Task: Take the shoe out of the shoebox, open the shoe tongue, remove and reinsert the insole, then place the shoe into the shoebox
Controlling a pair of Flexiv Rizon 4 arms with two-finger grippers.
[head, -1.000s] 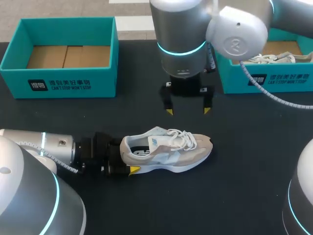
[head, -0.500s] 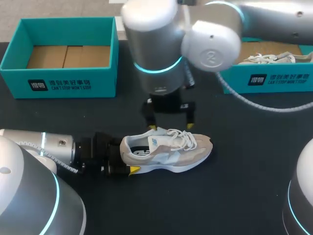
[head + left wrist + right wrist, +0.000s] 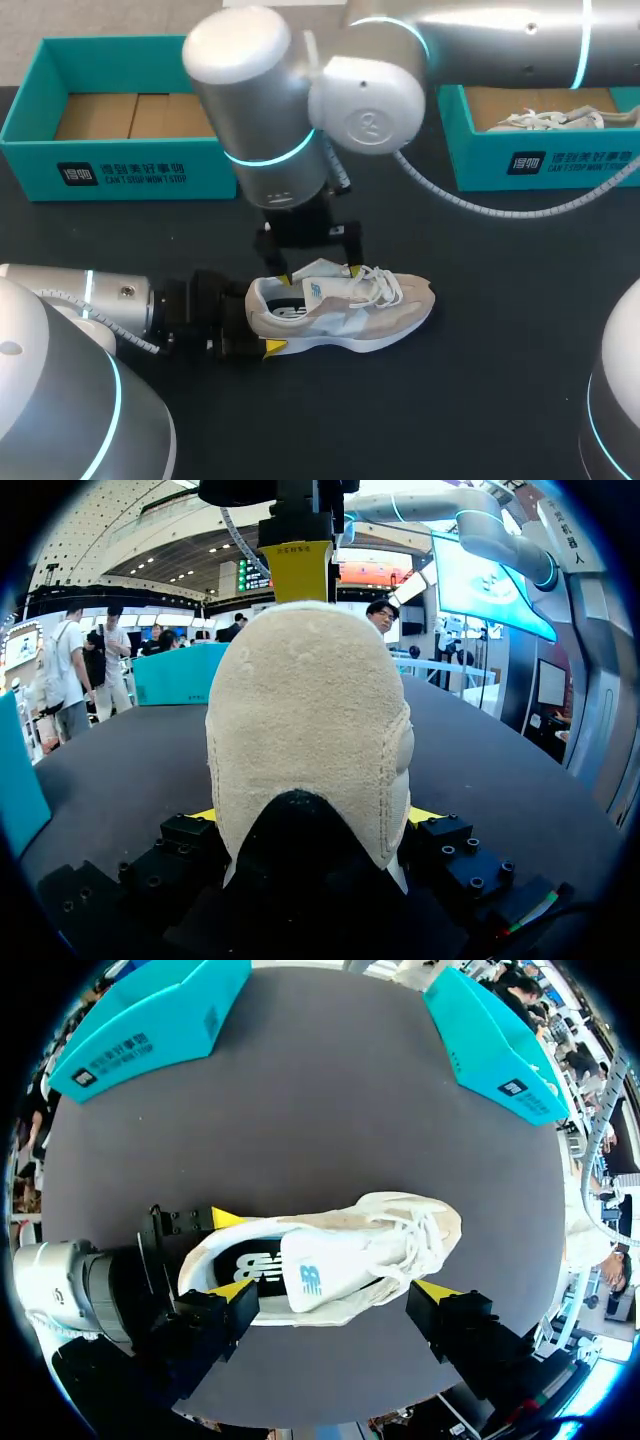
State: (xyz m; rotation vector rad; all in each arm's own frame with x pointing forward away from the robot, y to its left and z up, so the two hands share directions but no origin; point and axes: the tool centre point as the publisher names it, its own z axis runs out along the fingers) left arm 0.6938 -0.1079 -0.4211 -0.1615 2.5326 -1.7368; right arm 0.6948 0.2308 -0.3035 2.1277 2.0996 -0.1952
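A beige and white shoe (image 3: 345,308) lies on its sole on the black table, toe to the right. My left gripper (image 3: 258,335) comes in from the left and is shut on the shoe's heel (image 3: 305,720), one yellow tip on each side. My right arm reaches past the middle. Its gripper (image 3: 318,272) hangs open right above the shoe's mouth. In the right wrist view its fingers straddle the shoe (image 3: 330,1260) from both sides of the white tongue (image 3: 325,1272), apart from it. The insole (image 3: 250,1265) shows inside the heel end.
An open teal shoebox (image 3: 40,150) with a cardboard floor stands at the back left. A second teal shoebox (image 3: 560,165) at the back right holds another white shoe (image 3: 550,118). Bare table lies in front of and to the right of the shoe.
My right arm has swung left and come down from behind the shoe to just above its mouth, still open. The left gripper and the shoe have stayed put.
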